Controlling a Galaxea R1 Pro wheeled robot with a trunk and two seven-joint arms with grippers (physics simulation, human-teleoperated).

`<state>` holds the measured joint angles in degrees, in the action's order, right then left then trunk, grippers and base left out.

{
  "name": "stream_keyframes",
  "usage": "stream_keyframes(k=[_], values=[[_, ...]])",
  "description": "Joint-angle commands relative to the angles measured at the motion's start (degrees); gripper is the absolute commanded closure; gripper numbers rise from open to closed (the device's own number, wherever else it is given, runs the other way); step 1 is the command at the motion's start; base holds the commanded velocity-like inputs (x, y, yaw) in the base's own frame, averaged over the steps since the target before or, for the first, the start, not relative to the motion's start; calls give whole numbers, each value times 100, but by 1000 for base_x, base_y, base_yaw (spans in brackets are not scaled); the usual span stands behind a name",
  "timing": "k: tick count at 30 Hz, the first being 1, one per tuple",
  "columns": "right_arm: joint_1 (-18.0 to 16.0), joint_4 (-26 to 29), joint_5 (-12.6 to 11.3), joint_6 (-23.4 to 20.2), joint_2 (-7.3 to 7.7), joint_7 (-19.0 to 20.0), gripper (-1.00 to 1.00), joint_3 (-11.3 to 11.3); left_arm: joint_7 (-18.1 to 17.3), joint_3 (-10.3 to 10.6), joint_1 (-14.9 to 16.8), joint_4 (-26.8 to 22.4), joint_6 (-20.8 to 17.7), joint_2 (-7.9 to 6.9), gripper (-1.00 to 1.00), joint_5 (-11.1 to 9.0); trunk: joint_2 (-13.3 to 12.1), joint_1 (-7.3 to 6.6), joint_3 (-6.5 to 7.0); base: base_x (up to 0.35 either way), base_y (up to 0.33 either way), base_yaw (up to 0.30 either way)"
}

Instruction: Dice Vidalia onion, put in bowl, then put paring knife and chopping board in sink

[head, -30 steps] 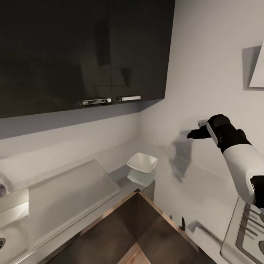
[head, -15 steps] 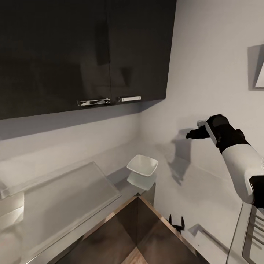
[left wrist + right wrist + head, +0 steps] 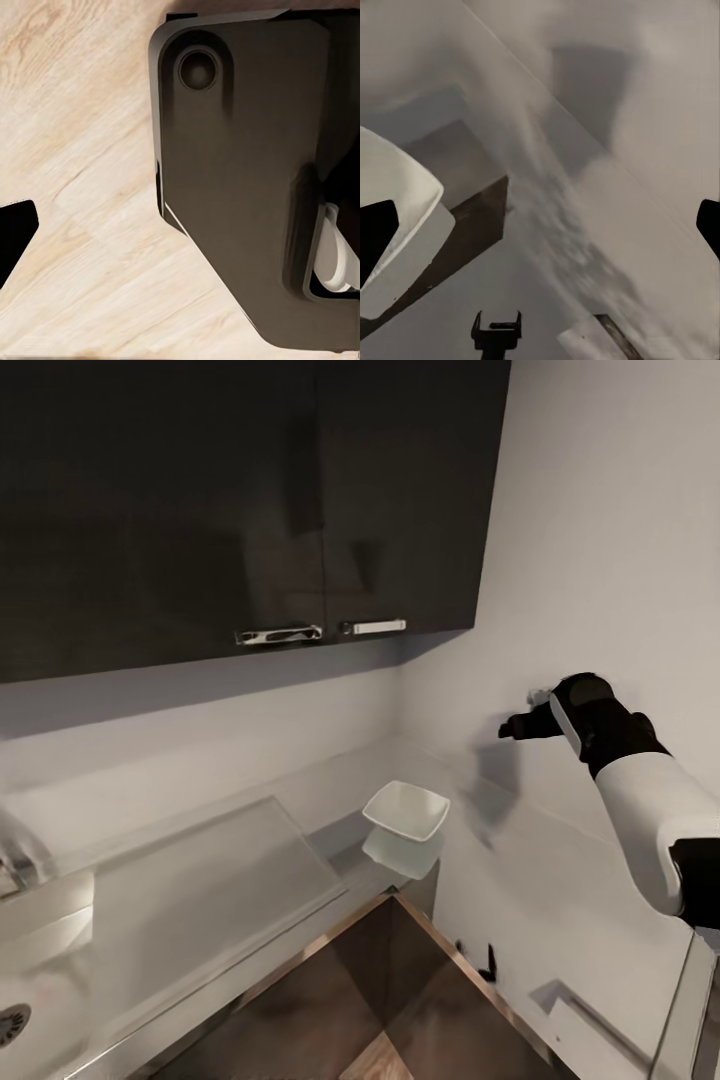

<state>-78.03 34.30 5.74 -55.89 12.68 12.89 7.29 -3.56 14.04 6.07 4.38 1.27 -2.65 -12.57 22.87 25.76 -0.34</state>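
Head view first: the right arm is stretched out forward at about chest height, and the right hand [image 3: 515,726] is seen close to the pale wall at the right; from here it can't be told how far it's opened. The bowl [image 3: 406,810] is sat on the grey worktop [image 3: 200,870] in the corner, below and left of that hand. A bit of the sink [image 3: 15,1020] and its drain is caught at the near left edge. Compared with half a second back, the whole picture is shifted to the right, so the camera was turned.

Left wrist view: one dark fingertip [image 3: 15,236] is shown over the wood floor [image 3: 82,135], beside the robot's dark base [image 3: 240,172]; the left hand's opening can't be judged.

Right wrist view: the fingertips [image 3: 375,236] are spread wide apart with nothing held, the bowl [image 3: 397,217] being near one of them.
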Motion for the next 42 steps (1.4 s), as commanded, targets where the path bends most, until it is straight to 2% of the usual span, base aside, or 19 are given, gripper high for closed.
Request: stream_keyframes(k=[1, 10, 15, 21, 42], values=[[-1, 7, 59, -18, -4, 56, -100, 26, -31, 46, 8, 19, 13, 1, -100, -61, 5, 2, -9, 0, 0, 224], [7, 7, 59, -17, -82, 52, -100, 24, -31, 46, 8, 19, 13, 1, -100, -61, 5, 2, -37, 0, 0, 166], [7, 5, 65, -9, -52, 49, -100, 18, -31, 46, 5, 19, 13, 1, -100, -61, 5, 2, -45, 0, 0, 14], [22, -490, 68, 46, -51, 55, -100, 18, -31, 46, 8, 19, 13, 7, -100, -61, 5, 2, -59, 0, 0, 0], [21, -623, 52, 56, -92, 82, -100, 18, -31, 46, 6, 19, 13, 2, -100, -61, 5, 2, -74, 0, 0, 0]])
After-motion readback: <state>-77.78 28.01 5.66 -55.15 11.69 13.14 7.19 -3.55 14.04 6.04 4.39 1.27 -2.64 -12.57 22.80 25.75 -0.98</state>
